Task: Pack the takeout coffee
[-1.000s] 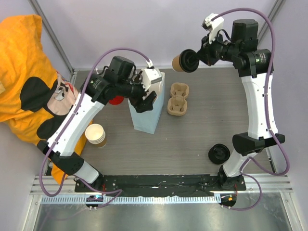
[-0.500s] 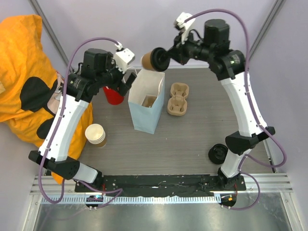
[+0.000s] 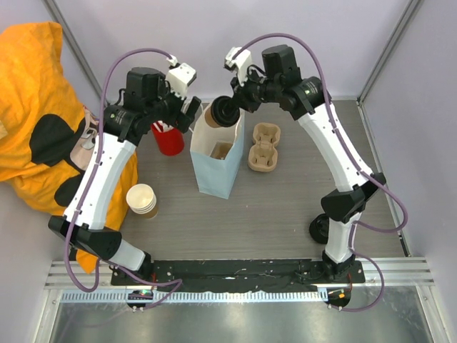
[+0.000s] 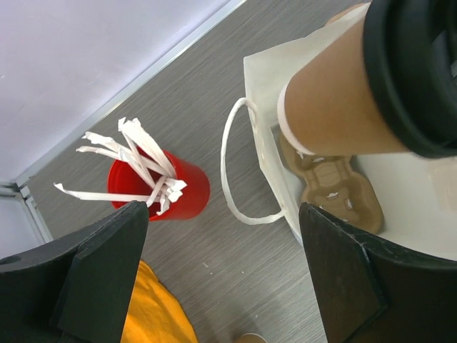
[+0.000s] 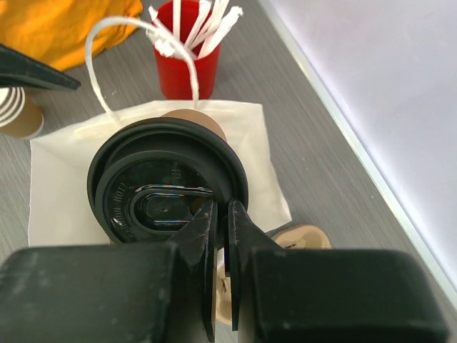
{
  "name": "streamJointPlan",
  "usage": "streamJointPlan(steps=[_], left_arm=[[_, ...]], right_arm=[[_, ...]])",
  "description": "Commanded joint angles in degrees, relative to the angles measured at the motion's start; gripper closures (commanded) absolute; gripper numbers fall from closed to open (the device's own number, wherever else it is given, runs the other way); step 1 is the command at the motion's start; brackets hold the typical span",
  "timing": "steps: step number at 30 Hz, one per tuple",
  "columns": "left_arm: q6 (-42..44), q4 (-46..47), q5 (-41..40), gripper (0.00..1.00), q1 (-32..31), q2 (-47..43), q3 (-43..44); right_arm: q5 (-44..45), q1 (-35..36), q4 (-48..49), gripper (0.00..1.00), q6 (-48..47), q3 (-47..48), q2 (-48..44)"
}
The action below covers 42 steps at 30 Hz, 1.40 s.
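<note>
The right fingers (image 5: 206, 246) pinch the lid (image 5: 143, 179) of the coffee cup (image 3: 209, 118), which tilts base-left over the far rim of the bag (image 3: 213, 179). The left fingers (image 4: 341, 286) stand spread and empty, just left of it.

The right claw (image 3: 233, 107) is gripping the takeout coffee (image 3: 213, 118) at its black-lidded end, holding it tipped on its side over the open mouth of the pale blue paper bag (image 3: 214, 175), which is standing on the table (image 3: 271, 207). The left claw (image 3: 188, 114) is hovering just beside the bag's far left corner, near a red cup (image 3: 168, 139). A cardboard cup carrier (image 3: 263, 148) is lying just right of the bag, and a stack of paper cups (image 3: 142, 199) is standing to its left.
</note>
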Motion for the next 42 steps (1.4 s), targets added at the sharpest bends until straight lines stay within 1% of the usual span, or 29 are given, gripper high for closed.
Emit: streamJointPlan(steps=[1,8,13,15,17,19,21,23,27,33,37,40,42], left_arm=[[-1.4,2.4,3.1,0.09,-0.1,-0.5,0.9],[-1.4,2.7,1.9,0.11,-0.1,-1.6,-2.1],[-2.1,3.4,1.2,0.12,0.0,-1.7,-2.6],[-2.1,3.7,0.9,0.14,-0.1,-1.8,-3.0],[-2.3,4.1,0.5,0.18,0.0,-1.7,-3.5],[-2.7,4.6,0.3,0.21,0.0,-1.7,-3.9],[-3.1,4.8,-0.1,0.24,0.0,-1.5,-3.9],[-3.4,5.1,-0.1,0.24,-0.1,-1.5,-4.2],[-4.4,5.8,-0.2,0.25,0.0,-1.3,-4.9],[-5.1,6.3,-0.2,0.3,0.0,-1.5,-5.8],[-5.4,6.5,0.0,0.36,0.0,-1.6,-6.4],[-5.4,6.6,0.0,0.42,0.1,-1.5,-6.7],[-5.5,6.6,0.0,0.43,0.1,-1.4,-6.4]], right_arm=[[3.8,2.7,-2.5,0.99,-4.5,1.1,1.1],[8.7,6.3,-9.0,0.99,-9.3,3.5,4.8],[10.3,7.2,-12.4,0.99,-11.1,6.8,7.6],[10.9,7.6,-12.8,0.99,-11.6,6.9,8.1],[11.1,7.8,-13.7,0.99,-12.2,7.2,9.0],[11.0,8.0,-14.7,0.99,-12.4,8.0,9.9],[11.1,8.1,-14.5,0.99,-11.5,9.1,10.2],[9.8,8.2,-12.8,0.99,-10.7,9.3,9.2],[10.2,8.2,-8.8,0.99,-12.2,8.1,6.1],[10.1,8.2,-4.5,0.99,-11.9,8.0,5.6],[10.1,8.1,-1.3,0.99,-10.9,8.0,5.6],[10.3,8.1,-0.8,0.99,-10.7,8.6,6.5],[10.4,8.1,-1.4,0.99,-10.9,8.8,7.1]])
